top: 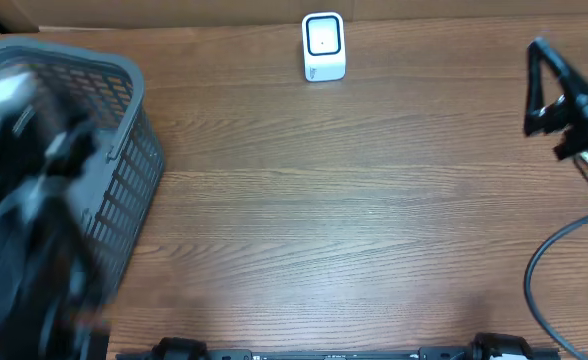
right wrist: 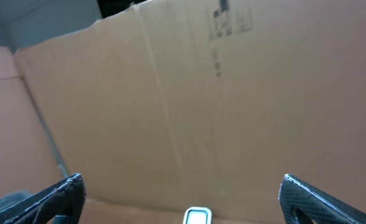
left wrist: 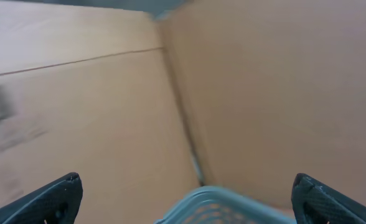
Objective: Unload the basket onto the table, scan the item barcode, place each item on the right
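A robot test bench in a lab, staged like a shop checkout; the wood-grain table [top: 324, 200] is walled at the back with plain cardboard [right wrist: 233, 112]. A grey mesh basket [top: 134, 170] sits at 9 o'clock; a small white scanner [top: 323, 46] stands at 12 o'clock; a loose cable [top: 529, 280] loops at 4 o'clock.

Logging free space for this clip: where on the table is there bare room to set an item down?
Bare: the middle of the table, between grey basket and right claw, in front of the white scanner. Crowded: left edge around the basket, right edge with the cable.
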Tool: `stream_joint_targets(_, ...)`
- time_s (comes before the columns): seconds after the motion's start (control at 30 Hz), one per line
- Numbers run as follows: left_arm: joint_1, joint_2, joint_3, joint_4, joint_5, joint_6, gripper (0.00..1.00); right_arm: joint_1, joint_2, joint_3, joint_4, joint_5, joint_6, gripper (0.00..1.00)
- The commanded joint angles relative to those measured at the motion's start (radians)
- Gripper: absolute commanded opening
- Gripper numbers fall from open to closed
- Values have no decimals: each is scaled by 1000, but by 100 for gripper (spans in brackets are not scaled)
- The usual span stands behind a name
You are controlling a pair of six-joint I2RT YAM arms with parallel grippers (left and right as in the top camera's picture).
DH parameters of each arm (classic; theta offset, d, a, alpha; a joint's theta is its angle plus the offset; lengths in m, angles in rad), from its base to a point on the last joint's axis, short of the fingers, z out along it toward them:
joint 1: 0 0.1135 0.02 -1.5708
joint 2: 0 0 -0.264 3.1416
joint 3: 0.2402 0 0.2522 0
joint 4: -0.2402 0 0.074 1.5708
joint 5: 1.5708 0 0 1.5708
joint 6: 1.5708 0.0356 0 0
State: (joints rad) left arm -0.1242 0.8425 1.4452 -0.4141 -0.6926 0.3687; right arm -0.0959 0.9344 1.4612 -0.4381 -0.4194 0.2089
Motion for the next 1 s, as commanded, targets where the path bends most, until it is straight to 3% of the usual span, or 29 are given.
stream_joint_targets(0.0, 93, -132, -84, -24, 145, -126, 100, 17, -22, -16, 13, 9, 1, 100)
stream_joint_targets(0.1, 158, -221, -137, -42, 319, -219, 100, 16, -26, -27, 19, 52, 1, 100)
stream_joint_targets(0.23, 217, -341, -211, -39, 508, -254, 100, 37, -102, -70, 10, 45, 1, 100)
stream_joint_targets(0.43, 229, -463, -285, -19, 504, -254, 100, 83, -331, -209, 19, 45, 1, 100)
stream_joint_targets(0.77, 263, -477, -285, 58, 502, -253, 100, 58, -773, -478, -19, 63, 1, 100)
stream_joint_targets(0.97, 274, -476, -285, 215, 503, -254, 100, 54, -877, -553, -49, 73, 0, 100)
